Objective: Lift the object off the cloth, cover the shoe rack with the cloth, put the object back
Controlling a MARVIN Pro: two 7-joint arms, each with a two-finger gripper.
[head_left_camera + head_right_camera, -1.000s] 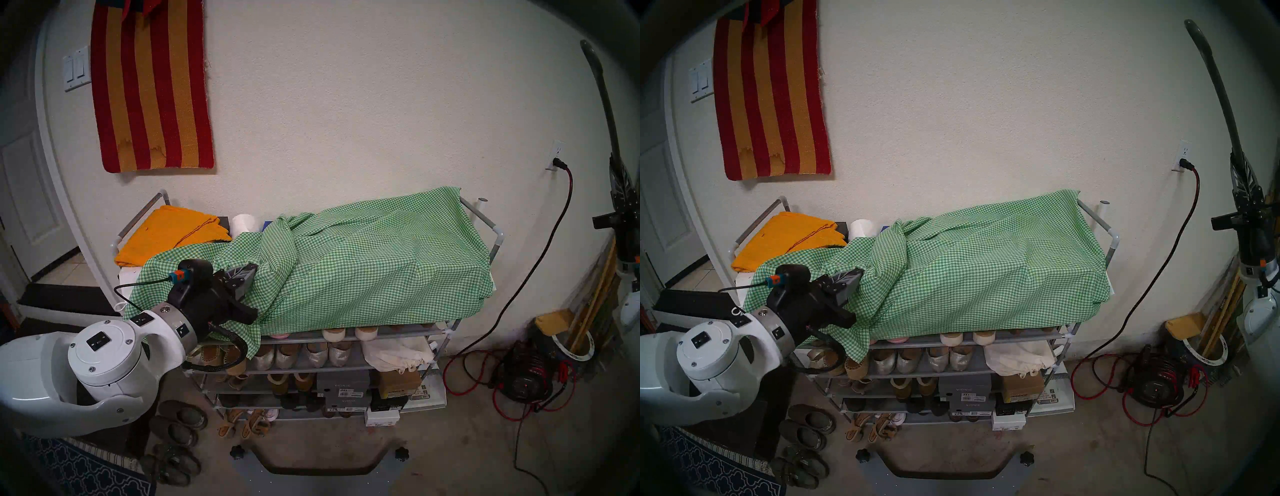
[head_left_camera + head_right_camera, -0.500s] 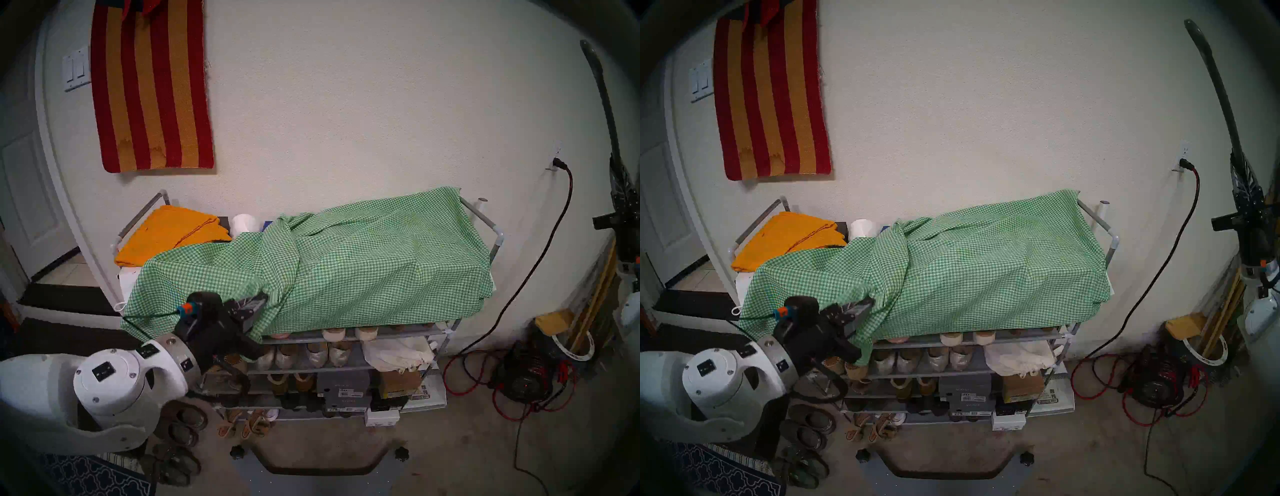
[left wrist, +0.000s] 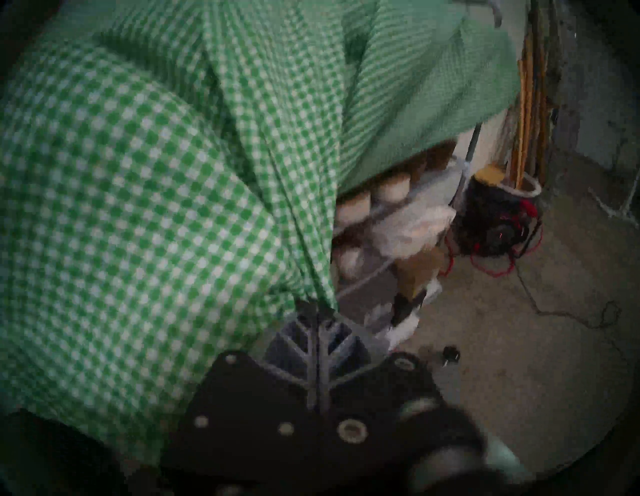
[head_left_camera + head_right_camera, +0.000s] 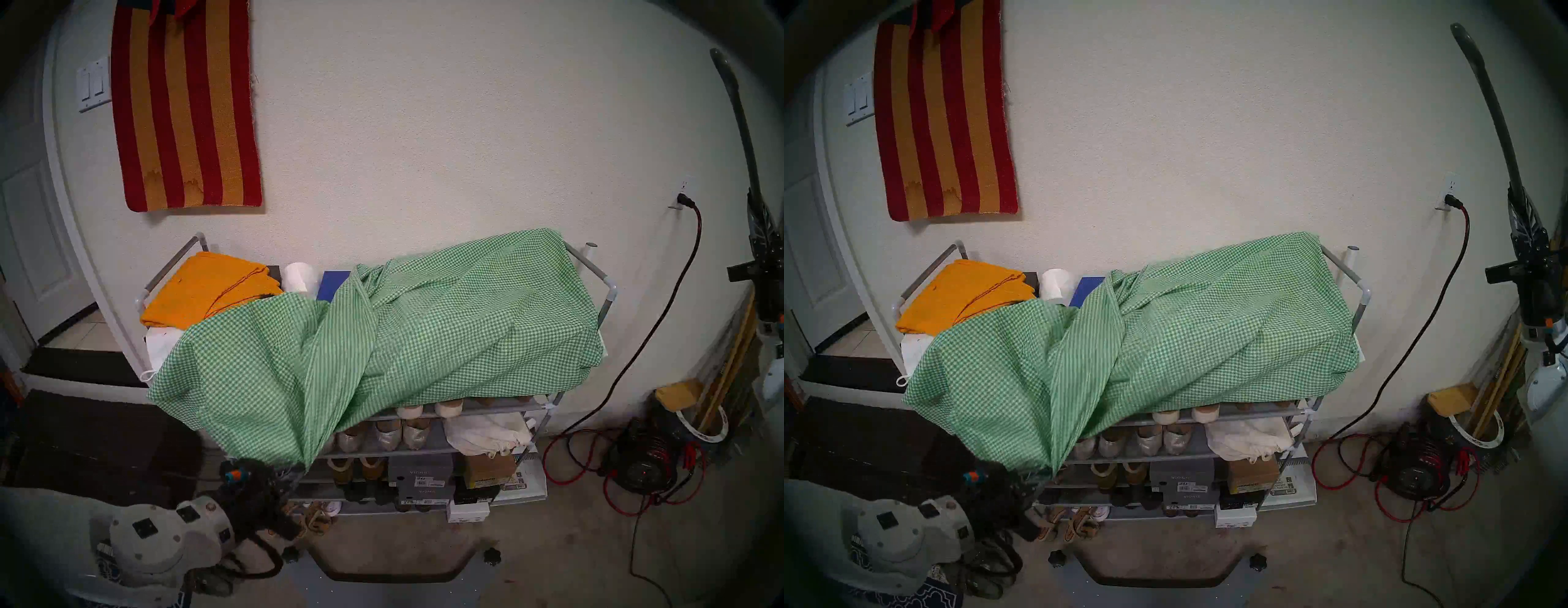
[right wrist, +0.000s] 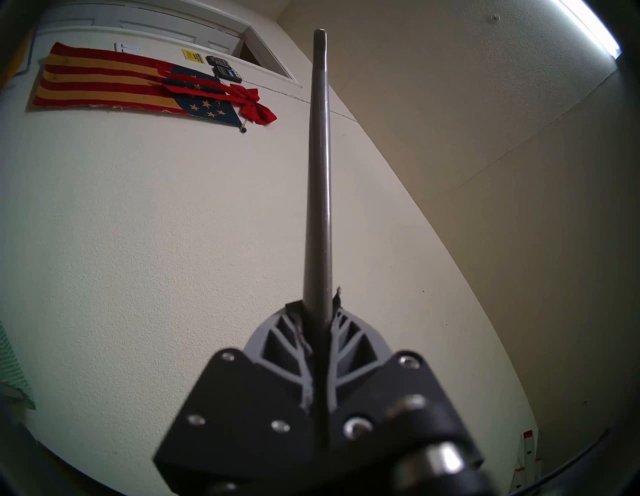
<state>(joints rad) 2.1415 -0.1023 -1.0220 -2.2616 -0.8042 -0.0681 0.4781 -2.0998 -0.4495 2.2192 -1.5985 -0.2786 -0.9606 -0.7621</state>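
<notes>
The green-and-white check cloth [image 4: 445, 327] lies over the top of the shoe rack [image 4: 609, 297], and its left part hangs down over the front tiers. My left gripper [image 4: 292, 469] is shut on the cloth's lowest corner, low in front of the rack's left side. The left wrist view shows the fingers [image 3: 323, 332] pinched on the cloth [image 3: 138, 207]. My right gripper [image 4: 1524, 225] is far right, shut on the grey metal shoehorn [image 4: 1488, 110], which stands upright. The right wrist view shows the shoehorn [image 5: 320, 173] between closed fingers [image 5: 277, 332].
An orange folded cloth [image 4: 212, 288], a white roll [image 4: 299, 276] and a blue box [image 4: 333, 286] sit uncovered on the rack's top left. Shoes [image 4: 1076, 524] lie on the floor below. A red cable reel [image 4: 645, 458] and a bucket [image 4: 704, 424] stand right. Dark steps lead up to the door at left.
My left gripper has moved down and toward me with the cloth's corner. The cloth's left part now hangs over the front tiers. The blue box at the back is uncovered.
</notes>
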